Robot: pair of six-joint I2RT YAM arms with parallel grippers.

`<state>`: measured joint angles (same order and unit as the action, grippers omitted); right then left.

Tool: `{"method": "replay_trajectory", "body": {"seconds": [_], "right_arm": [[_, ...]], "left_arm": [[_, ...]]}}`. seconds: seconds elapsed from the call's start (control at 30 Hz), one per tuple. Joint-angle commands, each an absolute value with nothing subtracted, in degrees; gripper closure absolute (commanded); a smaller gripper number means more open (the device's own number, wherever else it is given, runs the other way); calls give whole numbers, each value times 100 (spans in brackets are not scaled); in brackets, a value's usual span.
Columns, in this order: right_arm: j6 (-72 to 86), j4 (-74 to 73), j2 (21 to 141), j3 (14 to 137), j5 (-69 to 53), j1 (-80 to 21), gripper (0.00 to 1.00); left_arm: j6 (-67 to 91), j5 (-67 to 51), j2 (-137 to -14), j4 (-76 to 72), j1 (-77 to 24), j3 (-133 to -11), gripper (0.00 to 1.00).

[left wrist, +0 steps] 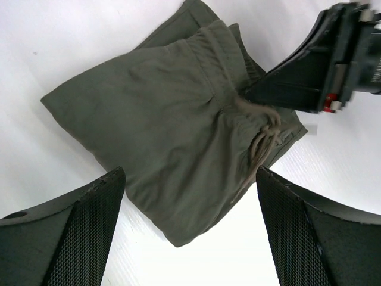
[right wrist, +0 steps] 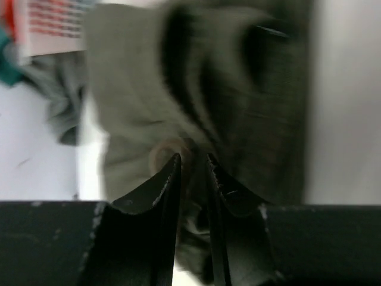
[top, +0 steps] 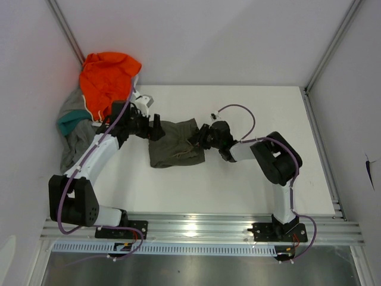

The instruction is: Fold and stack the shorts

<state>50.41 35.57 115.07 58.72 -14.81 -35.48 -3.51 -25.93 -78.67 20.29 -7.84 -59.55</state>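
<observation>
Right gripper jaws nearly closed, pinching olive shorts at waistband by drawstring, likely to lift it for a fold. Left gripper wide open, empty, hovering at shorts' opposite edge, ready to grab. Shorts lie flat on counter.

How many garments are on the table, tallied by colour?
Olive green shorts: 1
Orange garment: 1
Teal garment: 1
Grey garment: 1
Total: 4
</observation>
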Motion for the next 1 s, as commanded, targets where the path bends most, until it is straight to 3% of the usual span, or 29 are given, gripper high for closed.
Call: {"method": "replay_trajectory", "body": {"seconds": [0.0, 0.33, 0.43, 0.57, 0.83, 0.97], "right_arm": [[5027, 2585, 11794, 5993, -765, -3551, 74], [5098, 2962, 11620, 6003, -870, -3551, 70], [4853, 2585, 11286, 6335, -975, -3551, 56], [4264, 1542, 10680, 6846, -870, -3604, 28], [3342, 678, 10345, 6645, -1003, -3200, 3], [3208, 842, 10380, 6399, -1229, -2963, 1]], "left_arm": [[-492, -2707, -7919, 1696, -729, -5915, 8], [-501, -2672, -7849, 1644, -738, -5810, 7], [-510, -2672, -7849, 1635, -747, -5810, 6], [-483, -2611, -7858, 1582, -800, -5722, 4], [-527, -2470, -7875, 1520, -1002, -5546, 4], [-536, -2461, -7936, 1512, -1116, -5537, 4]]}}
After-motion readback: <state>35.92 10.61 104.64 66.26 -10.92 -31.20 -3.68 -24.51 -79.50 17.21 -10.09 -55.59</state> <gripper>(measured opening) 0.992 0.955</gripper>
